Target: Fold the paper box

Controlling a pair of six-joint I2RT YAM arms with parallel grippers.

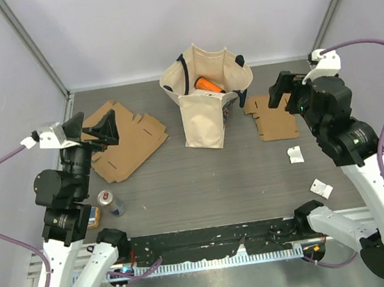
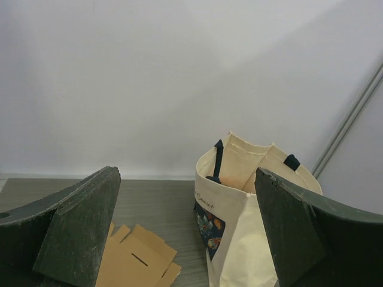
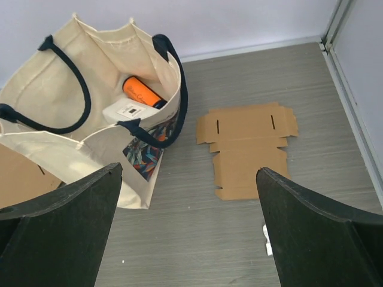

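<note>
Two flat unfolded cardboard box blanks lie on the table. The larger one (image 1: 125,141) is at the left, and its corner shows in the left wrist view (image 2: 134,260). The smaller one (image 1: 273,116) is at the right, and it shows in the right wrist view (image 3: 248,146). My left gripper (image 1: 96,132) is open and empty, raised above the larger blank's left part. My right gripper (image 1: 285,90) is open and empty, raised over the smaller blank.
A cream tote bag (image 1: 204,100) stands at the back middle with an orange bottle (image 1: 207,85) inside. A drink can (image 1: 110,202) lies at the front left beside a small yellow item (image 1: 93,216). Two white paper scraps (image 1: 296,154) lie at the right.
</note>
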